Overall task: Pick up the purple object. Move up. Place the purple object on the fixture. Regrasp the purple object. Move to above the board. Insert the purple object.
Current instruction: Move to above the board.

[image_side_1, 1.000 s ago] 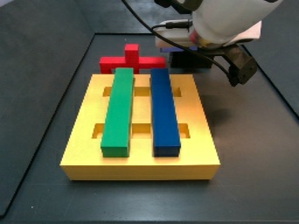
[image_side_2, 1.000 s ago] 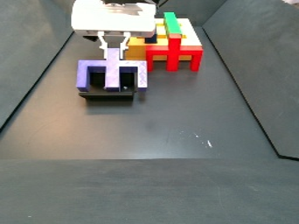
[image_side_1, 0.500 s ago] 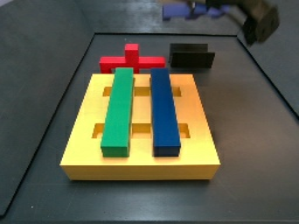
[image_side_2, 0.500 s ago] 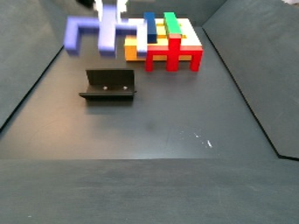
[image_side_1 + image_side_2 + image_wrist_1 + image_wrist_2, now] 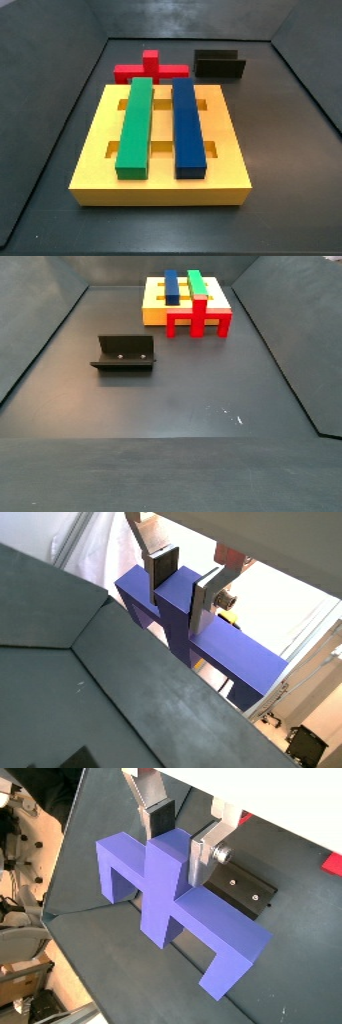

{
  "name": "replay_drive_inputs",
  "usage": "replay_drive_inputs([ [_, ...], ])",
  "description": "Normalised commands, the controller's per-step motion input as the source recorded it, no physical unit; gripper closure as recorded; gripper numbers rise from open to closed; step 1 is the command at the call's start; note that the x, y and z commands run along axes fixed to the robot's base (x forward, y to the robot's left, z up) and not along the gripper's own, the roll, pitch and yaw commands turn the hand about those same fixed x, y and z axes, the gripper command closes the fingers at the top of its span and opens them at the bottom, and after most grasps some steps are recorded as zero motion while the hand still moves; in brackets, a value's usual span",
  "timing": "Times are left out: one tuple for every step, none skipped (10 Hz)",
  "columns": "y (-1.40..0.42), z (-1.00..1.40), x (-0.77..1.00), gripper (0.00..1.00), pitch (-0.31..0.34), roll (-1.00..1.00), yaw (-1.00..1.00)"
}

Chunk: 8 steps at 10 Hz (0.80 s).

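In both wrist views the purple object is seen clamped by its centre post between the fingers of the hand, lifted clear of the fixture. In a side view, the fixture is left of the board. No writing is legible.

dark floor bears board, fixture, red block.

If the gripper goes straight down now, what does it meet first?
Probably the fixture: in a wrist view it lies just beyond the gripper, which holds the purple object. Depth is unclear.
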Motion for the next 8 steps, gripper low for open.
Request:
replay_drive_inputs([
  [-1.4, 0.25, -0.93, 1.0, 0.097, -1.0, -0.08],
  [-1.4, 0.3, -0.94, 1.0, 0.088, -1.0, -0.08],
  [-1.4, 0.32, -1.02, 1.0, 0.075, -1.0, -0.07],
  [-1.4, 0.29, -1.07, 1.0, 0.078, -1.0, -0.06],
  [-1.4, 0.3, -1.06, 1.0, 0.082, -1.0, -0.06],
  [-0.68, 0.16, -0.56, 1.0, 0.079, -1.0, -0.05],
  [-0.3, 0.05, -0.28, 1.0, 0.082, -1.0, -0.04],
  [-0.07, 0.01, -0.1, 1.0, 0.079, -1.0, -0.03],
])
